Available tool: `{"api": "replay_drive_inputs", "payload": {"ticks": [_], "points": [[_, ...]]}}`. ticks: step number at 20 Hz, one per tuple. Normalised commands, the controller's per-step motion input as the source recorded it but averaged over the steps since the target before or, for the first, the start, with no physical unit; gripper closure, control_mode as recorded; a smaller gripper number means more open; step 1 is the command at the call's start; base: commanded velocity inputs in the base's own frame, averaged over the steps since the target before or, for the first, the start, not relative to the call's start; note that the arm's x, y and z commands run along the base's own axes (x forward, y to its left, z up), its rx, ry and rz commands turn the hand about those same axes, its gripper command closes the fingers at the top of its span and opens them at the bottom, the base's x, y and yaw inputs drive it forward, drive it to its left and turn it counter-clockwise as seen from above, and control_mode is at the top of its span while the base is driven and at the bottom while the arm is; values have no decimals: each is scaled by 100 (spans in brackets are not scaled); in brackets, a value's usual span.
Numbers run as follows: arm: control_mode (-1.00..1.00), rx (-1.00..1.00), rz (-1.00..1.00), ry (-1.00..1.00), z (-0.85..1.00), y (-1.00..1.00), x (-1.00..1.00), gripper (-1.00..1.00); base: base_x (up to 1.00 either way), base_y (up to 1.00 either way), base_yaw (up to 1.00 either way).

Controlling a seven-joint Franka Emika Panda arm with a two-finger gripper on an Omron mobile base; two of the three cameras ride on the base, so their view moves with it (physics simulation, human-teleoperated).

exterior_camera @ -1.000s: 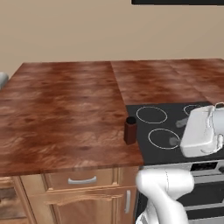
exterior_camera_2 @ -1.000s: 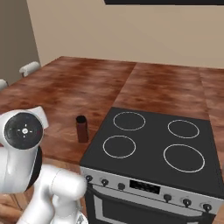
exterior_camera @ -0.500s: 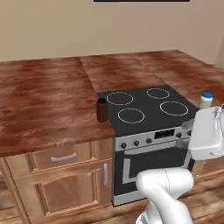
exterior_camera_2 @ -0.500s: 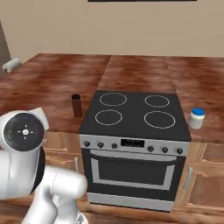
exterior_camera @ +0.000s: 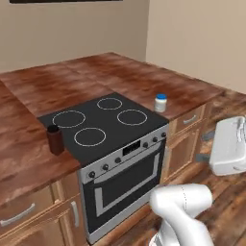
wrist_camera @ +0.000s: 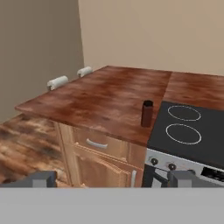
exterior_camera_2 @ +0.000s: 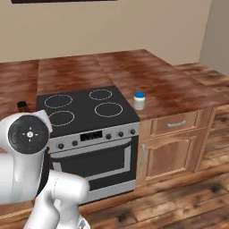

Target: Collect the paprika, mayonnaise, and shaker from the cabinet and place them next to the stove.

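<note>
We see the paprika [exterior_camera: 55, 140] standing upright on the wooden counter [exterior_camera: 29, 166] just beside the stove [exterior_camera: 103, 126], and the mayonnaise [exterior_camera: 160, 102] on its other side. Our gripper [wrist_camera: 111, 178] holds nothing, fingers spread wide.

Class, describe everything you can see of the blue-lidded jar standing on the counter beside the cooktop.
The mayonnaise is a squat whitish jar with a round blue lid; any label is too faint to read. It looks like plastic or glass, closed and upright. It stands on the red-brown wooden counter just beside one edge of the black stove, near its front burner, with a small gap between them. In the right base view it sits above a drawer with a silver handle. Nothing else touches it.
</note>
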Motion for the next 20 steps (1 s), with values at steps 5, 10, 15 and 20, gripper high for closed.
{"api": "replay_drive_inputs", "payload": {"ticks": [5, 10, 15, 20], "points": [[100, 0, 0, 0, 0, 0, 0, -100, 25, -90, -44], [100, 0, 0, 0, 0, 0, 0, -100, 52, -100, -24], [100, 0, 0, 0, 0, 0, 0, -100, 63, -100, -18], [100, 0, 0, 0, 0, 0, 0, -100, 58, -99, -18]]}}
